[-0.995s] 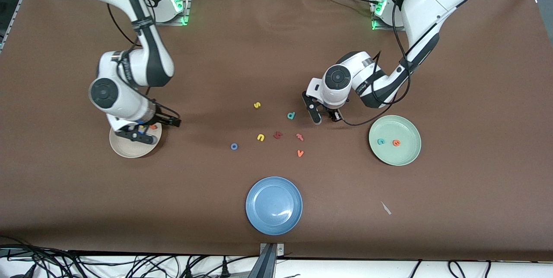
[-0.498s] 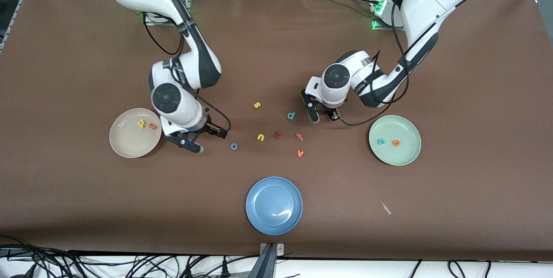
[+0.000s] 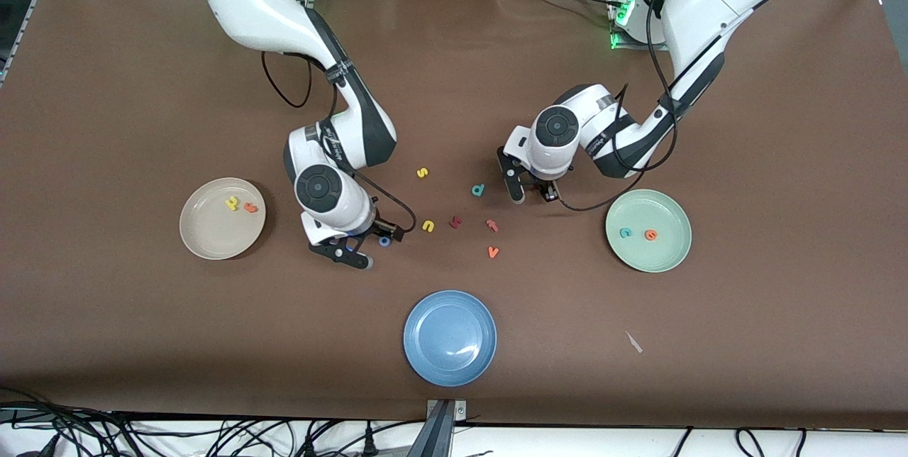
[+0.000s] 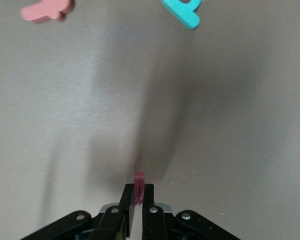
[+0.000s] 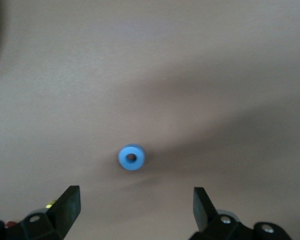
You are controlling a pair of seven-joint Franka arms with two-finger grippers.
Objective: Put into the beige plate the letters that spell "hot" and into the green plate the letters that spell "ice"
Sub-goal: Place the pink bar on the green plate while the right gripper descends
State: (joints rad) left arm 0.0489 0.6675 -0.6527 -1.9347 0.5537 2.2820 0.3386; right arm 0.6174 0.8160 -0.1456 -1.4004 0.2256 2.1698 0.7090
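left wrist view — left gripper pinches dark red "i".

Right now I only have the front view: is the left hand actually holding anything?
Observer: Yes. The left wrist view shows the left hand shut on the dark red "i", with the letter's end sticking out.
Operator: And has the right hand got the blue "o"?
Observer: Not yet. The right wrist view shows the right hand open. The blue "o" lies flat on the table, centred ahead of the gap, and neither finger touches it.
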